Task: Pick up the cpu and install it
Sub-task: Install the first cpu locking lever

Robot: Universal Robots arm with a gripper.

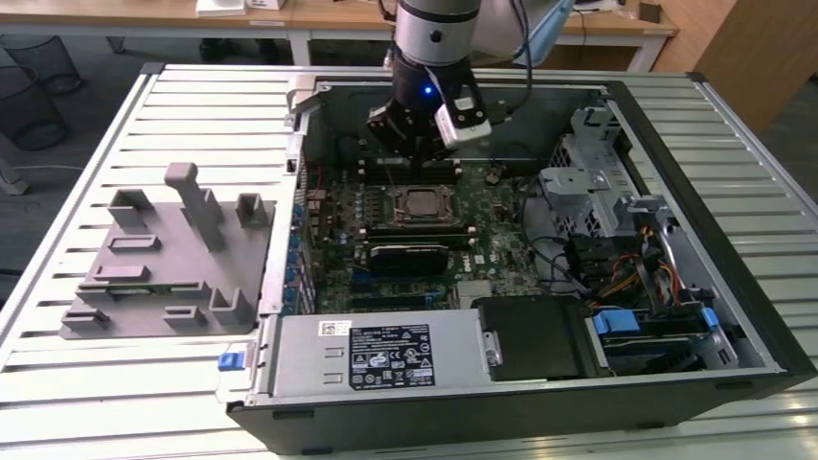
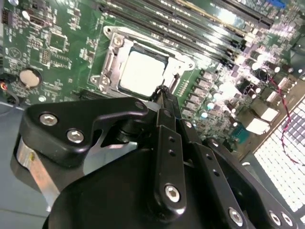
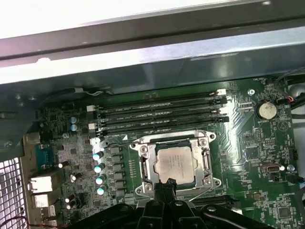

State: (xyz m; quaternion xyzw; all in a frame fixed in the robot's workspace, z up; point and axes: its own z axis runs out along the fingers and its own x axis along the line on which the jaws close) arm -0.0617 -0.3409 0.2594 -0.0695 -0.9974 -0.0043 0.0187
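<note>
One slatted table (image 1: 192, 105) bears the case (image 1: 511, 402); claw (image 3: 166, 183), pinched together, hangs over cpu (image 3: 174, 163).

Open computer case (image 1: 511, 422), gripper (image 1: 409, 153) above its motherboard (image 1: 501, 257), grey fixture (image 1: 153, 278) alongside

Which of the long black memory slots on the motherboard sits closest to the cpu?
The slot running right alongside the socket frame that holds the cpu; the other slots lie beyond it, toward the case wall.
</note>
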